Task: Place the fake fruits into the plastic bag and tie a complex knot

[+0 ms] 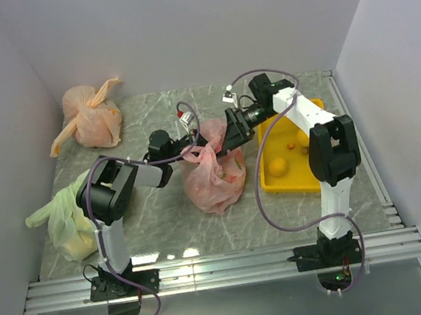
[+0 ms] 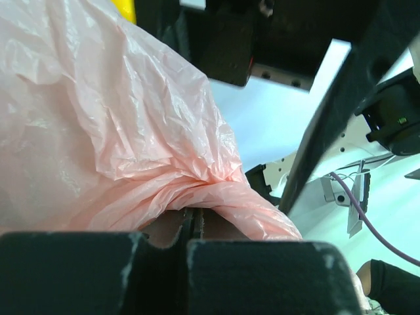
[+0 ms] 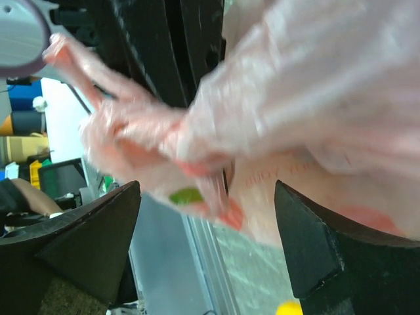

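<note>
The pink plastic bag (image 1: 215, 179) sits mid-table, bulging, with red and green fake fruits (image 3: 186, 195) showing through its skin. My left gripper (image 1: 193, 151) is shut on a strip of the bag's gathered mouth; in the left wrist view the pink plastic (image 2: 131, 131) drapes over the closed jaws (image 2: 195, 220). My right gripper (image 1: 225, 137) hovers at the bag's upper right with jaws wide apart (image 3: 207, 190). Twisted pink handle strips, the knot (image 3: 125, 131), hang blurred in front of it, not clamped. More orange fruits (image 1: 278, 166) lie in the yellow tray (image 1: 320, 181).
An orange-peach tied bag (image 1: 92, 116) lies at the back left. A yellow-green bag (image 1: 68, 218) sits beside the left arm's base. The yellow tray is under the right arm. Walls close in the table on three sides.
</note>
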Controlling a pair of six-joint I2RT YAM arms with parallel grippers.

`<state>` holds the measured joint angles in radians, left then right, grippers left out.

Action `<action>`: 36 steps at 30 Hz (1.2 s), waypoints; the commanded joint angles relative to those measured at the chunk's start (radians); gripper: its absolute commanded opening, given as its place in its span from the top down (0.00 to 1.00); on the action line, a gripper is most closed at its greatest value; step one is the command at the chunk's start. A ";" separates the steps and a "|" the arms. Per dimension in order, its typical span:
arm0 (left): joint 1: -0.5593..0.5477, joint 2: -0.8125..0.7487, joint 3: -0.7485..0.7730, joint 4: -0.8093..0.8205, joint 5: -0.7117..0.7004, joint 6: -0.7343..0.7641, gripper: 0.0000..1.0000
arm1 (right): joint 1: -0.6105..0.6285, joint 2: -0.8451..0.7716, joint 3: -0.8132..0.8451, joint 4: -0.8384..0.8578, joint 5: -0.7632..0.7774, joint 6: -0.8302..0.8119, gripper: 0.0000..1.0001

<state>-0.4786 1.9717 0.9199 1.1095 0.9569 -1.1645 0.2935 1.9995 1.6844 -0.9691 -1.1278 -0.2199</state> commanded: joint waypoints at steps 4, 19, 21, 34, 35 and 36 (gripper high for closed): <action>-0.006 -0.034 0.010 0.059 0.039 0.025 0.99 | -0.039 -0.031 -0.014 -0.128 -0.079 -0.064 0.34; -0.017 -0.027 0.017 0.064 0.039 0.023 1.00 | -0.051 -0.030 -0.074 0.135 -0.041 0.175 0.61; -0.015 -0.027 0.017 0.064 0.037 0.022 0.99 | -0.051 -0.021 -0.063 0.115 -0.038 0.156 0.71; 0.015 -0.065 -0.006 -0.046 0.037 0.063 0.78 | -0.056 -0.008 -0.012 0.001 -0.035 0.039 1.00; 0.017 -0.066 -0.007 -0.054 0.037 0.065 0.75 | -0.056 -0.010 -0.014 0.001 -0.035 0.037 1.00; 0.020 -0.068 -0.007 -0.081 0.031 0.071 0.73 | -0.056 -0.010 -0.014 0.001 -0.036 0.036 1.00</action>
<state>-0.4702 1.9579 0.9199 1.0542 0.9714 -1.1339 0.2481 1.9980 1.6314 -0.9375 -1.1584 -0.1478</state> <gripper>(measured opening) 0.253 0.007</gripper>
